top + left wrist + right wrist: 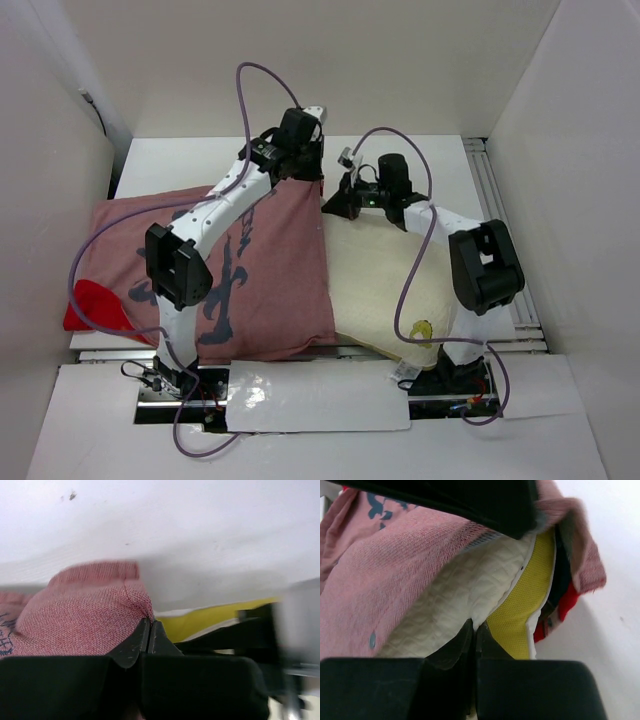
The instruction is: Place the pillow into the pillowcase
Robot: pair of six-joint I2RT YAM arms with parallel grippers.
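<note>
The pillowcase (250, 280) lies faded pinkish-red side up on the left half of the table, with dark markings and a red corner at the far left. The cream pillow (375, 290) lies to its right, its left part under the case's edge, a yellow emblem near its front corner. My left gripper (308, 172) is shut on the pillowcase's far right corner (135, 600). My right gripper (338, 200) is shut on the pillow's far edge (485, 622), where the cream top meets the yellow side (520, 615). The case's opening (485, 535) hangs over that pillow corner.
White walls enclose the table on the left, back and right. A metal rail (505, 240) runs along the right side. A white sheet (320, 395) lies at the front between the arm bases. The other gripper's black body (250, 625) is close beside the left gripper.
</note>
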